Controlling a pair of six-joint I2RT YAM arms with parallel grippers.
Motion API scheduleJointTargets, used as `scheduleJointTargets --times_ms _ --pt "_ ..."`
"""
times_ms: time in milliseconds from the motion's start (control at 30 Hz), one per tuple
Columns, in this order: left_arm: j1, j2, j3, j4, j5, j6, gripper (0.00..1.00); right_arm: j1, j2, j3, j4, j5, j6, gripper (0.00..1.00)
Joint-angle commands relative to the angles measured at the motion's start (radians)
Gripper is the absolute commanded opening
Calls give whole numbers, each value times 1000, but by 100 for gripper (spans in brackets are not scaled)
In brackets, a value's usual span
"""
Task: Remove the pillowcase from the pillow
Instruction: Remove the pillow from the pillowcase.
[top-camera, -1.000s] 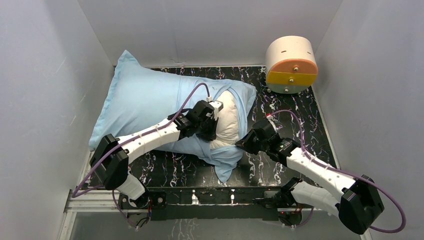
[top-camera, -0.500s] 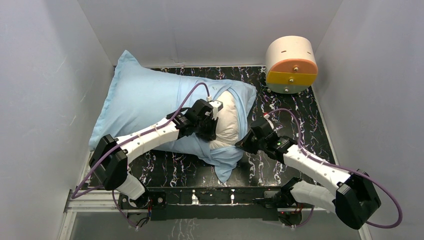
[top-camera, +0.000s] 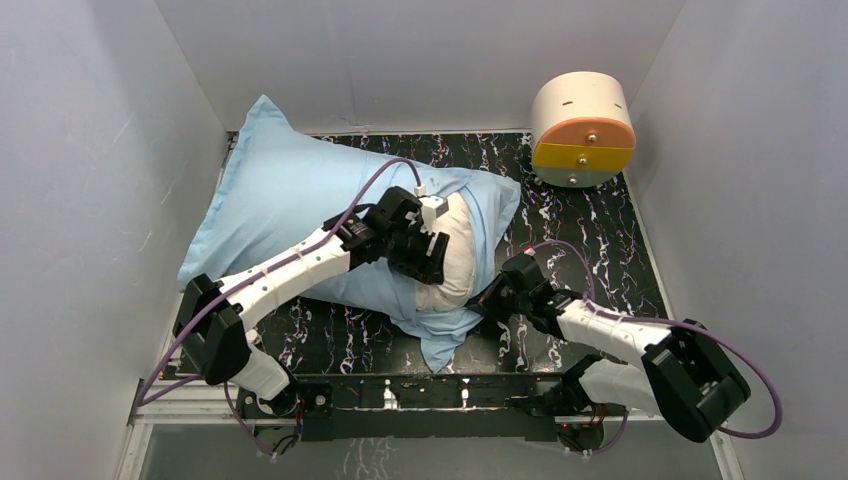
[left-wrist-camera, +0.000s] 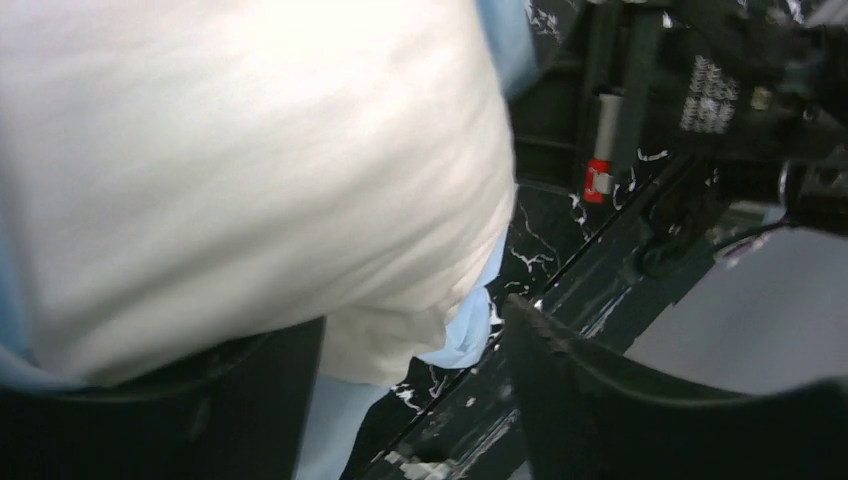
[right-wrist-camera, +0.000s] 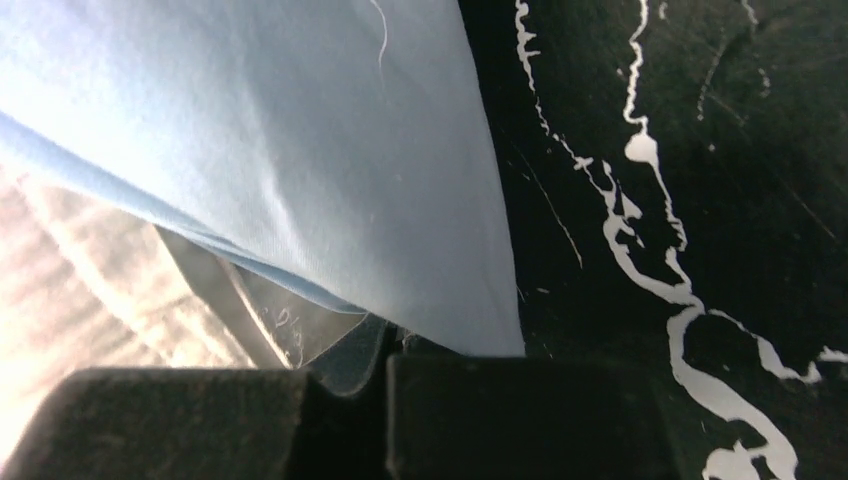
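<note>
- The pillowcase (top-camera: 280, 210) lay across the far-left part of the counter (top-camera: 590, 230). Its closed end was at the far-left corner and its open mouth faced the counter's middle.
- The pillow (top-camera: 455, 250) sat inside it. Only 1 white end bulged out of the mouth; the rest was covered.
- The left claw (top-camera: 428, 262) stood at that exposed end with its 2 fingers apart. The wrist view showed white fabric against 1 finger, with nothing pinched between them.
- The right claw (top-camera: 493, 300) sat low toward the near edge, at the lower lip of the mouth, fully closed. Its wrist view showed light blue fabric running into the closed fingers, so it was judged to grip the pillowcase hem.
- A round cream-and-orange drum (top-camera: 583, 130) stood at the far-right corner, well apart from both claws.
- Progress was judged early. Done: mouth opened, 1 end bared, hem secured. Left: nearly the full length of the pillow remained to be drawn out of the pillowcase.
</note>
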Motion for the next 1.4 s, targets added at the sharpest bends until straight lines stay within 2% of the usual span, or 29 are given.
scheduleJointTargets --times_ms 0,100,167,300,433,467,567,633,667,767,867,1033,1233,1367 --pt "-54 -8 73 -23 18 67 74 -2 101 -14 -126 -14 -60 0" --pt "-148 50 95 -63 -71 112 86 -2 150 -20 -59 -54 -34 0" --pt "-180 81 86 -68 -87 112 90 -2 157 -30 -36 -61 -7 0" --pt "-206 141 14 -35 -185 109 91 -2 74 -76 42 -78 68 0" --pt "-209 221 -67 55 -426 65 84 -2 -44 -115 37 -36 107 0" --pt "-209 244 -63 58 -466 44 77 -1 -65 -115 16 -22 108 0" --pt "-210 282 -27 79 -483 33 40 -3 -116 -111 -60 5 99 0" --pt "-211 286 -3 83 -463 44 2 -2 -136 -119 -81 14 97 0" --pt "-210 273 22 72 -452 32 0 -3 -143 -130 -83 17 97 0" --pt "-209 174 78 88 -386 44 0 -4 -136 -152 -83 11 96 0" --pt "-182 86 156 72 -436 68 0 -5 -102 -170 -73 -4 95 0" --pt "-100 29 256 24 -359 49 0 -4 -26 -194 1 -42 81 0" --pt "-79 -8 274 12 -274 17 0 -4 79 -152 -1 -34 44 0" --pt "-75 -18 264 7 -142 42 0 -5 112 -124 52 -63 22 0"
